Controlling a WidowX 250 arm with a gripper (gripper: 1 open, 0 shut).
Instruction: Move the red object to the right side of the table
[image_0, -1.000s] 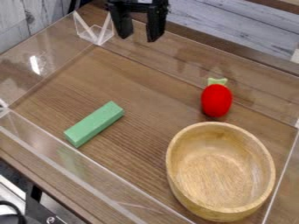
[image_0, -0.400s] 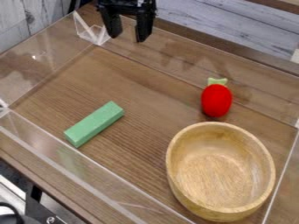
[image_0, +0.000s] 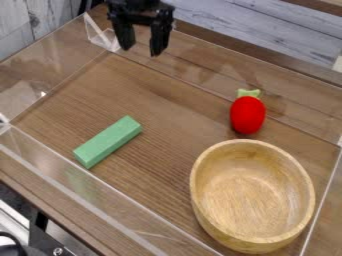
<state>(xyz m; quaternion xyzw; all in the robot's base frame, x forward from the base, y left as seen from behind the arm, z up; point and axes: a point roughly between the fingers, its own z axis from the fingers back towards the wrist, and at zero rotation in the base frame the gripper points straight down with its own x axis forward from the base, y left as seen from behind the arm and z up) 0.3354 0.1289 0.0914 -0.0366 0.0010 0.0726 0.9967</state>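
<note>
Brown wood-grain table (image_0: 174, 100) with clear acrylic walls carries the red object (image_0: 247, 113) at right, just beyond a wooden bowl (image_0: 251, 194); a green block (image_0: 107, 141) lies left. Far back, the gripper (image_0: 142, 42) hangs with jaws spread wide, seemingly empty.

The red object (image_0: 247, 113) sits near the table's (image_0: 174, 110) right edge, bowl (image_0: 251, 194) in the front right corner, block (image_0: 107, 141) front left, gripper (image_0: 140, 41) over the back edge
</note>
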